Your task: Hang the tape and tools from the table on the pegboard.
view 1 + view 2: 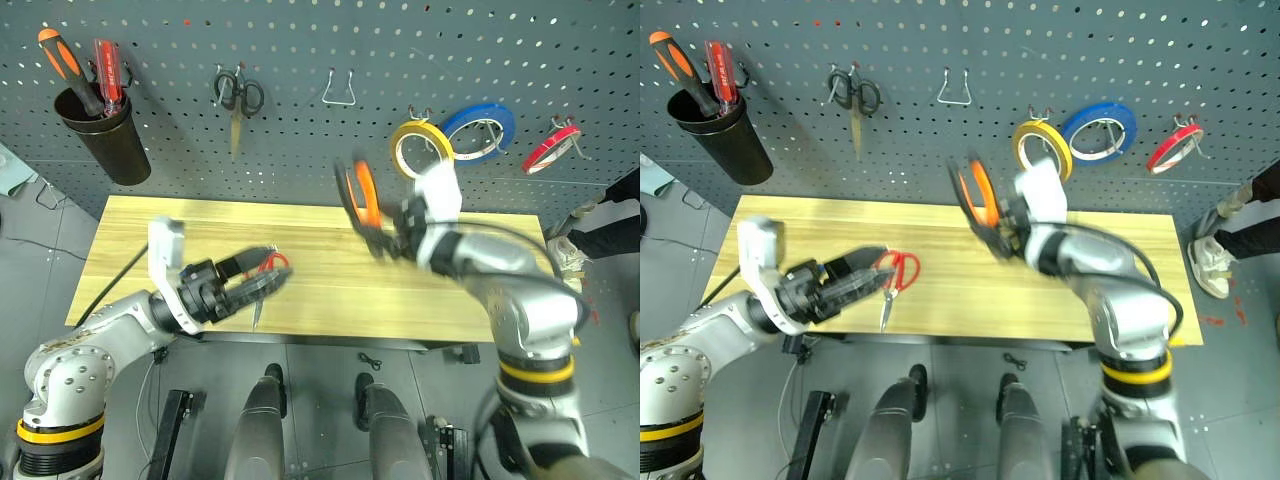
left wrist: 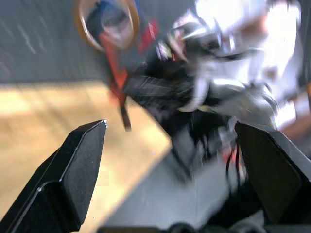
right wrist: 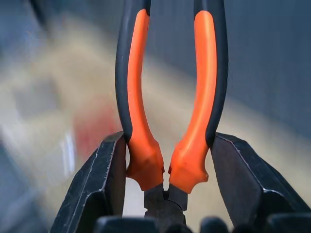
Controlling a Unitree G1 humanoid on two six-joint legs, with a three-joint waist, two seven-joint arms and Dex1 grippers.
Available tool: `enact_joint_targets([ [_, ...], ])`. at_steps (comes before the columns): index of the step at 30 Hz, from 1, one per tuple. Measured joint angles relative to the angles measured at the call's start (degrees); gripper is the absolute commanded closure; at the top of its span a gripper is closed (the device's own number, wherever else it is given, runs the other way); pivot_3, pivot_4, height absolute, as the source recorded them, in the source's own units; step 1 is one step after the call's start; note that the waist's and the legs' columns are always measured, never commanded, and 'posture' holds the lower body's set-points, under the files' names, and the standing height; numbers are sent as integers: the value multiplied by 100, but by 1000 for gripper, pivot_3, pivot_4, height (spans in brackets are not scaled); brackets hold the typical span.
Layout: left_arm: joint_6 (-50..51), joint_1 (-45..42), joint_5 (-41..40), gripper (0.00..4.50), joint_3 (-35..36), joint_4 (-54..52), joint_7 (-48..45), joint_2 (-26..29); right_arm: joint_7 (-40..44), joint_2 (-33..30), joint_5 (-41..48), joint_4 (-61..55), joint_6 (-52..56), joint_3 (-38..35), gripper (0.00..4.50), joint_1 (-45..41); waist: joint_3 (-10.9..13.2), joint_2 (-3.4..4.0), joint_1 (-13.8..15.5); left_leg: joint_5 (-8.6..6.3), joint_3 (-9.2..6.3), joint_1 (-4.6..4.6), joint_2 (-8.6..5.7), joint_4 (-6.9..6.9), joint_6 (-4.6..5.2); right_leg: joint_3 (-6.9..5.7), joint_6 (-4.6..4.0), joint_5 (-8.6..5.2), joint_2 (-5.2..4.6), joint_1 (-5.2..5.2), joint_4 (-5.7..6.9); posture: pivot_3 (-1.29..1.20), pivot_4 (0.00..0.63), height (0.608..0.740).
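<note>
At the far left of the pegboard (image 1: 300, 120) a black cup (image 1: 105, 135) hangs with an orange-black screwdriver (image 1: 62, 62) and a red screwdriver (image 1: 108, 72) standing in it, their shafts hidden inside. Right of it hang small black scissors (image 1: 238, 98), then a bare wire hook (image 1: 339, 90). Lower down, the left gripper (image 1: 262, 285) reaches to the right over the near left part of the table (image 1: 320, 310), its fingers spread wide with nothing between them; its tips appear across the red-handled scissors (image 1: 895, 278), which rest on the wood with the loops toward the board and the blade pointing to the near edge, the loops partly covered in the left eye view. The fingers are well above the scissors and do not touch them. Right of centre the right gripper (image 3: 167, 160) is raised above the table in front of the board, its fingers clamped on the pliers (image 1: 362, 200) low on the handles near the head, with the orange-and-black handles rising upward; the pliers and the wrist are smeared by motion blur, and the head is largely hidden between the fingers. Just right of the pliers the tape (image 1: 421, 148) hangs on a hook, overlapping a blue roll (image 1: 480, 130), with a thin red roll (image 1: 551, 147) farther right. At the far right edge a person's shoe (image 1: 1207, 262) stands on the grey floor (image 1: 40, 260), the leg cut off.
</note>
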Motion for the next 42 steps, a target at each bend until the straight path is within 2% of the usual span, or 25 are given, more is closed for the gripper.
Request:
enact_joint_targets([
  [3,-257,-557,-432,0,266,275,696,-234,-453,261,-318,348,-963,3,2208,-835,-1,-1,104,1,-1,-2,-3,5,0,-2,0,0,0,21,-21,164,361,740],
  [7,-711,-1397,-502,0,307,614,1285,-672,-886,550,-876,1892,-2585,224,2208,-1499,-2,-3,159,5,-2,-22,-13,11,0,-1,1,9,-1,22,-27,177,360,740],
  [12,-872,-1685,-180,0,89,886,1327,-869,-1328,647,-1307,3766,-4223,170,2208,-2073,-1,-4,160,13,-6,-38,-13,-4,-10,-5,-33,32,0,-1,-19,199,362,740],
  [16,-946,-1830,46,0,-67,941,1276,-935,-1575,699,-1498,4735,-5197,167,2208,-2202,-1,-4,159,14,-7,-38,-13,-11,-11,-6,-33,32,1,-4,-20,210,365,740],
  [22,-945,-1826,118,0,-99,943,1253,-939,-1758,781,-1511,5256,-5736,129,2208,-2211,-1,-4,149,17,-9,-36,-12,-10,-16,-6,-35,33,2,-5,-15,213,370,740],
  [36,-935,-1778,118,0,-178,943,1240,-939,-1865,1011,-1520,5294,-5742,179,2208,-2047,-1,-4,152,18,-12,-36,-12,-9,-18,-6,-36,33,2,-4,-13,211,367,740],
  [38,-935,-1778,118,0,-178,943,1235,-938,-1848,1005,-1569,5290,-5742,210,1200,-1871,-1,-4,152,19,-12,-37,-12,-9,-18,-6,-36,34,2,-4,-13,211,367,740],
  [42,-928,-1776,119,0,-190,943,1226,-935,-1799,955,-1572,5253,-5740,219,24,-1693,-1,-4,146,19,-12,-36,-12,-8,-19,-5,-37,34,3,-4,-12,204,370,740],
])
